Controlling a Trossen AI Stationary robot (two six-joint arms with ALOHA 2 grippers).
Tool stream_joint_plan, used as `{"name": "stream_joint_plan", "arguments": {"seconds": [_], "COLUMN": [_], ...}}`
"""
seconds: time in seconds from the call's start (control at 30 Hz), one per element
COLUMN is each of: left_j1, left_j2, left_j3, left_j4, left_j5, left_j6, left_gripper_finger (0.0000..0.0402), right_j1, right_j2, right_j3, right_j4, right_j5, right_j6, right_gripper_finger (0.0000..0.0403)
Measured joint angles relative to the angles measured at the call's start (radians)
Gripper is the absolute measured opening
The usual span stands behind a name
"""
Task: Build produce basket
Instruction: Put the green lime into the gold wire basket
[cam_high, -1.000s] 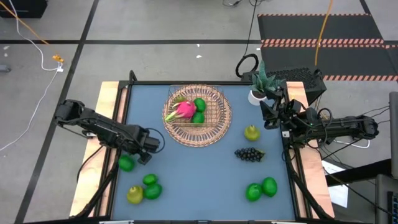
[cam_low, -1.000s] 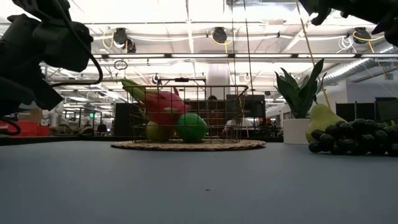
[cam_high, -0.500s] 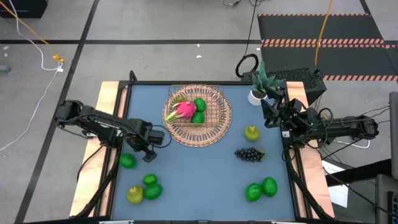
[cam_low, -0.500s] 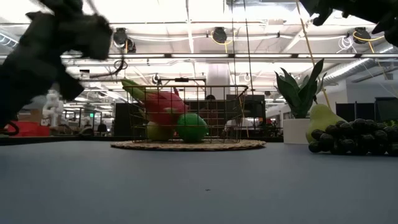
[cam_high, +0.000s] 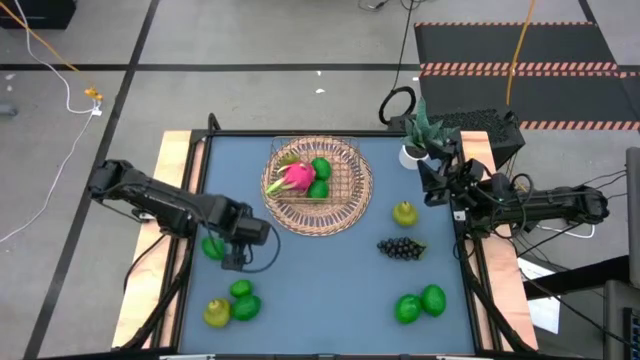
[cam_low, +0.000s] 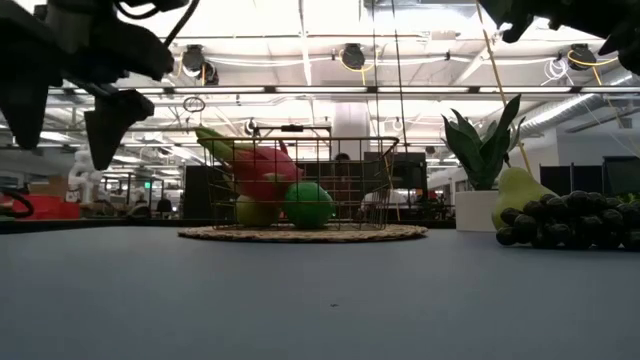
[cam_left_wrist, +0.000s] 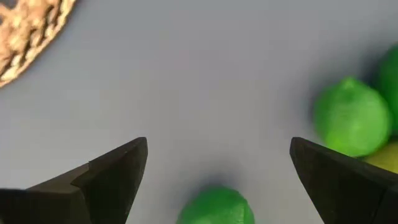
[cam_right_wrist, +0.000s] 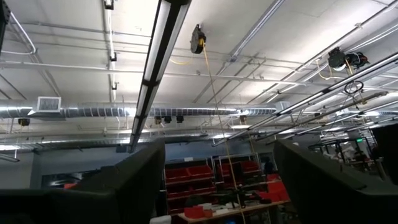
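Observation:
The wire basket (cam_high: 345, 205) stands at the table's far middle and holds the pink dragon fruit (cam_high: 297, 177) and round green fruits (cam_high: 320, 167). My left gripper (cam_high: 234, 263) is open, fingers pointing down, above the table near a round green fruit (cam_high: 211, 247). In the left wrist view (cam_left_wrist: 219, 149) that fruit (cam_left_wrist: 216, 205) lies low between the fingers, untouched. Two more green fruits (cam_high: 243, 299) and a pear (cam_high: 217, 313) lie at the near left. My right gripper (cam_high: 432, 182) waits open at the far right, raised.
A pear (cam_high: 405, 213), the dark grape bunch (cam_high: 400, 247) and two green fruits (cam_high: 420, 304) lie on the right half. A small white pot with a green plant (cam_high: 415, 150) stands at the far right corner. Bare blue table (cam_high: 320, 290) lies in the near middle.
My left gripper has risen, moved toward the table's middle and turned, so that its fingers now point down at the table by the green fruit at the left.

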Motion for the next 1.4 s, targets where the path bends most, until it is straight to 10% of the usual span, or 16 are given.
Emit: {"name": "stream_joint_plan", "arguments": {"seconds": [0.37, 1.4], "left_j1": [-0.063, 0.013], "left_j2": [0.0, 0.0], "left_j3": [-0.087, -0.314], "left_j4": [-0.044, 0.003], "left_j5": [-0.018, -0.034], "left_j6": [-0.341, -0.618], "left_gripper_finger": [0.0395, 0.0389], "right_j1": [0.0, 0.0], "right_j2": [0.0, 0.0], "right_j3": [0.0, 0.0], "right_j4": [-0.009, -0.002], "right_j5": [0.021, 0.021], "right_j6": [0.019, 0.018], "right_gripper_finger": [0.0297, 0.0297]}}
